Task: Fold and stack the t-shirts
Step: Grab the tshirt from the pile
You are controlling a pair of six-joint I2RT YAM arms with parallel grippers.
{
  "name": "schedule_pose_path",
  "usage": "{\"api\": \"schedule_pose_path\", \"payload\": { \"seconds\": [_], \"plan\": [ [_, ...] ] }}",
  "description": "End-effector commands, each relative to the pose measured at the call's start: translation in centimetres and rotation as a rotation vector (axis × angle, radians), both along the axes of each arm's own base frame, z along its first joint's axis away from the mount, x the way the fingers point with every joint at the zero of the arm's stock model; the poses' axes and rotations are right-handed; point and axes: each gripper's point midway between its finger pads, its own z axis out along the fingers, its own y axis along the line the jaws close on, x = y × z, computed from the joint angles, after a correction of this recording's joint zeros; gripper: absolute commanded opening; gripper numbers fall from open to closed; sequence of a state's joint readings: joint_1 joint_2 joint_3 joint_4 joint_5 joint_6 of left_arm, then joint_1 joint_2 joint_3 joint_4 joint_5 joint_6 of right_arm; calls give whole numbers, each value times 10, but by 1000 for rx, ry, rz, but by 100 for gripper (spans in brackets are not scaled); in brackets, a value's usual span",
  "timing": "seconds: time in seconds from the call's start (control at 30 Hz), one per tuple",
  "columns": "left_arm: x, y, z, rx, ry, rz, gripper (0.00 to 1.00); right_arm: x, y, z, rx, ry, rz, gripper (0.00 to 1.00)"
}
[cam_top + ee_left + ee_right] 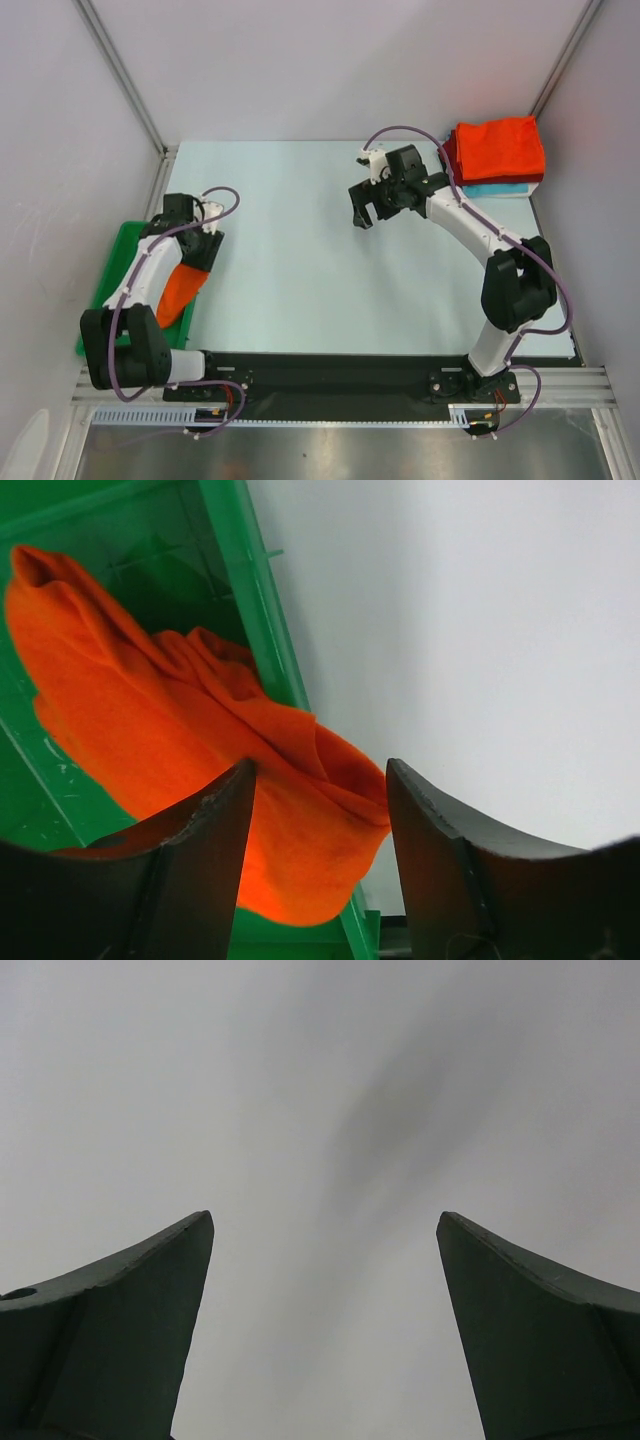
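Observation:
A bright orange t-shirt (180,290) lies crumpled in the green tray (112,262) and hangs over the tray's right rim. My left gripper (203,255) hovers over its upper end. In the left wrist view the t-shirt (200,730) lies just beyond the left gripper (320,770), whose jaws stand apart around a fold of it. A stack of folded t-shirts (498,148) sits at the back right, orange-red on top, with dark red and teal (495,189) below. My right gripper (365,212) is open and empty above the table's middle, and the right wrist view (325,1222) shows only bare table.
The green tray's rim (250,600) runs along the table's left edge. Grey walls and metal posts close in the back and sides. The pale table surface (300,270) spreads between the two arms.

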State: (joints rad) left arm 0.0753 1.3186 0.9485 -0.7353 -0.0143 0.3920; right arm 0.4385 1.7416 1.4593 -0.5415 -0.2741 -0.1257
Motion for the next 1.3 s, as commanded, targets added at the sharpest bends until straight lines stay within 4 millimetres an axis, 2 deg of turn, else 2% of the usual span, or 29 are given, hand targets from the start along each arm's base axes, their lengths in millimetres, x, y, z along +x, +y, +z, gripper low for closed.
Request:
{"api": "schedule_pose_path", "payload": {
  "seconds": [0.0, 0.07, 0.1, 0.2, 0.23, 0.3, 0.43, 0.53, 0.73, 0.83, 0.87, 0.93, 0.97, 1.03, 1.07, 1.1, 1.13, 1.17, 1.2, 1.23, 1.27],
  "plan": [
    [3, -1, -11, -31, 23, 24, 60, 9, 7, 12, 25, -43, 19, 100],
    [6, -3, -13, -39, 33, 27, 50, 12, 8, 12, 23, -49, 19, 100],
    [6, -3, -12, -42, 34, 32, 42, 14, 8, 14, 22, -55, 18, 100],
    [7, -4, -11, -46, 32, 28, 35, 17, 7, 15, 13, -67, 15, 100],
    [7, -3, -9, -44, 28, 29, 17, 17, 6, 14, 11, -68, 14, 100],
    [7, -2, -5, -35, 13, 34, 3, 18, 5, 14, 6, -75, 13, 100],
    [6, 3, 9, -12, -44, 62, 0, 16, 4, 12, 1, -72, 15, 100],
    [5, 6, 28, 6, -93, 74, 0, 15, 5, 13, 4, -75, 21, 100],
    [6, 11, 84, 43, -246, 63, 0, 16, 7, 18, 15, -80, 28, 100],
    [16, -4, 121, -13, -342, 0, 0, 19, 3, 22, -6, -106, 28, 100],
    [22, -15, 142, -63, -393, -34, 1, 22, -2, 23, -27, -121, 9, 100],
    [29, -33, 154, -136, -394, -82, 0, 28, -9, 28, -46, -149, -26, 100],
    [33, -43, 173, -165, -419, -113, 1, 30, -12, 32, -55, -163, -35, 100],
    [39, -74, 184, -259, -414, -219, 0, 41, -26, 43, -66, -199, -93, 100],
    [43, -88, 203, -272, -452, -276, 0, 47, -36, 52, -86, -233, -148, 100],
    [46, -95, 212, -270, -469, -306, 0, 52, -45, 59, -92, -254, -181, 99],
    [50, -111, 215, -275, -466, -359, 0, 55, -51, 64, -95, -270, -199, 100],
    [54, -118, 236, -265, -510, -401, 0, 55, -52, 75, -85, -293, -185, 100],
    [58, -123, 245, -254, -528, -418, 0, 53, -55, 77, -82, -283, -173, 100],
    [62, -136, 248, -258, -530, -455, 0, 53, -62, 81, -62, -277, -169, 100],
    [65, -142, 268, -258, -577, -474, 0, 48, -57, 86, -18, -261, -127, 100]
  ]
}}
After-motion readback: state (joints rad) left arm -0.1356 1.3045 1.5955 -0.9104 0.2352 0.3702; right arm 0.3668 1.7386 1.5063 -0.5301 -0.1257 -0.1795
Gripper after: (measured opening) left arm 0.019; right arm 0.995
